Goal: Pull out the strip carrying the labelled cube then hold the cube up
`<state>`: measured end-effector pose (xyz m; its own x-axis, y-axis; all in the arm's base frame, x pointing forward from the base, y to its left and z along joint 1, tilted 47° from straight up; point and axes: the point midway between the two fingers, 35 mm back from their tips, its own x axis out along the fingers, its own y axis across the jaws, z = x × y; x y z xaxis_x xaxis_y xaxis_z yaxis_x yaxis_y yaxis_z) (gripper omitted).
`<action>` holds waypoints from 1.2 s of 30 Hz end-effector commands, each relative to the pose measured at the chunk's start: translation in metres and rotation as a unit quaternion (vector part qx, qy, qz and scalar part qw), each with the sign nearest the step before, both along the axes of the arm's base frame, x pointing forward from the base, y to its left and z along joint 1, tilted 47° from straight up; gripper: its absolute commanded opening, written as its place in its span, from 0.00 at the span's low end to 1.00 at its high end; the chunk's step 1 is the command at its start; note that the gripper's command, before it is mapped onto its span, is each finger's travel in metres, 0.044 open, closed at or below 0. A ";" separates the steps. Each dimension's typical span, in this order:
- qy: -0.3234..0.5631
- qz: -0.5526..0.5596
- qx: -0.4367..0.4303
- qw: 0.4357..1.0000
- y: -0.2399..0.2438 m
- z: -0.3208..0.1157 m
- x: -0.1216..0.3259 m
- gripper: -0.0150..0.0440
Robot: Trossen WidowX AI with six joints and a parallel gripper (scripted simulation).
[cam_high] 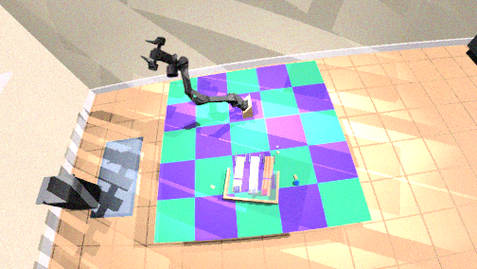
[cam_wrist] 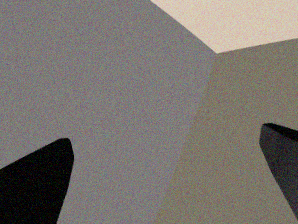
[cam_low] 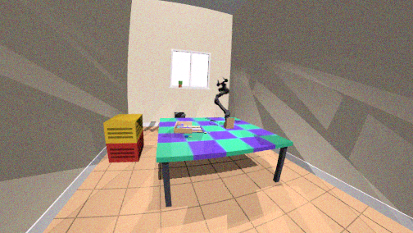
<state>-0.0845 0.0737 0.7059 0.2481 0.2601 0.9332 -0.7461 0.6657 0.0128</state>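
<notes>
Chequered green-purple bench [cam_high: 338,201] [cam_low: 213,141], wooden tray [cam_high: 251,201] [cam_low: 183,130] on it, three strips inside (labelled cube too small to tell). Fingers [cam_high: 149,51] [cam_low: 221,80] wide open, holding nothing, raised well apart from tray.

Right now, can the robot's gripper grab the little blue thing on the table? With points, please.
Probably not yet: the gripper [cam_high: 148,52] [cam_low: 222,81] is open but raised high, well away from the blue thing [cam_high: 296,183] [cam_low: 186,136]. Nothing seems to cover it from above, though.
</notes>
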 end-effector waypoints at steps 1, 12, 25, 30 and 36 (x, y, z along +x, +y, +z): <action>-0.001 0.000 0.000 1.000 0.001 0.000 -0.001 0.93; -0.100 -0.051 -0.067 0.991 0.068 -0.029 -0.043 0.93; -0.138 -0.106 -0.265 0.948 0.220 -0.127 -0.034 0.93; -0.112 -0.136 -0.347 0.921 0.270 -0.176 0.004 0.93; -0.060 -0.176 -0.433 0.882 0.310 -0.237 0.067 0.93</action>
<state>-0.0473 0.3677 0.4990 0.2915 0.8007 0.5233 -0.4615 0.5969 -0.6562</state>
